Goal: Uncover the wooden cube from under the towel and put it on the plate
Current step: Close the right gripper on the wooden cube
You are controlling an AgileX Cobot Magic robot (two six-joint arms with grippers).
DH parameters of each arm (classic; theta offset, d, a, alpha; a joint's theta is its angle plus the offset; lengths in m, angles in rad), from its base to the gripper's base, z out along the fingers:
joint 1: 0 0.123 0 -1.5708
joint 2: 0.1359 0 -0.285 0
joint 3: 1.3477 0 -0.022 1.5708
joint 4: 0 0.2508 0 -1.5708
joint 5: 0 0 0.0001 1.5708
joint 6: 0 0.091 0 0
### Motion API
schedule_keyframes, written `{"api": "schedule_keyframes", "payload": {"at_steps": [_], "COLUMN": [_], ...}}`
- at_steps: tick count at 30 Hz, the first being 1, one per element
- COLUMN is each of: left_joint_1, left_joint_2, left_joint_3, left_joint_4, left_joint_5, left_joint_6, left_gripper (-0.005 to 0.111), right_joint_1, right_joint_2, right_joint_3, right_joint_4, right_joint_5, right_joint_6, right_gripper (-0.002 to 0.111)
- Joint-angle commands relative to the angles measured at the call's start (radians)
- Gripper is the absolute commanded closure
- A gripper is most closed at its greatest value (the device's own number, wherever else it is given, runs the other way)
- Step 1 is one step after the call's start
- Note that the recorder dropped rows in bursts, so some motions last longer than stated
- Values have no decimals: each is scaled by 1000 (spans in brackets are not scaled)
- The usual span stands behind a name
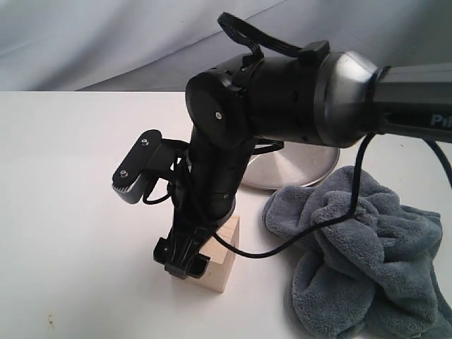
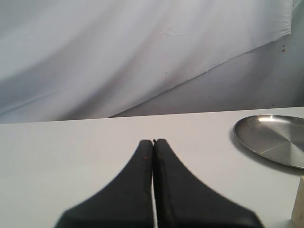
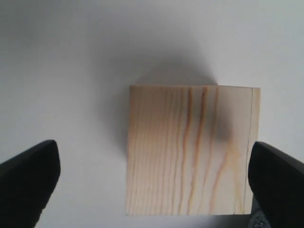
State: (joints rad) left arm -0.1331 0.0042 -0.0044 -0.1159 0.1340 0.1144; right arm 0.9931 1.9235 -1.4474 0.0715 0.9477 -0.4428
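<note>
The wooden cube stands bare on the white table, left of the crumpled blue-grey towel. My right gripper points down over the cube, open. In the right wrist view its dark fingers stand either side of the cube, which lies nearer one finger; the gripper holds nothing. The steel plate sits behind the arm, partly hidden. My left gripper is shut and empty, well above the table, with the plate and a corner of the cube to one side.
The right arm's bulky black body crosses the middle of the exterior view, with a black cable trailing over the towel. A grey-white cloth backdrop hangs behind the table. The left arm does not show in the exterior view.
</note>
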Motion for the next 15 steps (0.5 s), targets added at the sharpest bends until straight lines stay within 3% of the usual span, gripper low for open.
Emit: {"api": "schedule_keyframes", "payload": {"at_steps": [1, 15], "left_joint_1": [-5, -5], "left_joint_2": [-4, -4], "left_joint_3": [4, 4], "left_joint_4": [-2, -2], "left_joint_5": [-3, -3], "left_joint_6": [-3, -3], "left_gripper": [107, 107], "right_joint_1": [-37, -45], "right_joint_2": [12, 109], "right_joint_3": [-9, -9], "right_joint_4": [-6, 27], "right_joint_5": [-20, -35], "right_joint_6": [14, 25], "right_gripper": [9, 9]}}
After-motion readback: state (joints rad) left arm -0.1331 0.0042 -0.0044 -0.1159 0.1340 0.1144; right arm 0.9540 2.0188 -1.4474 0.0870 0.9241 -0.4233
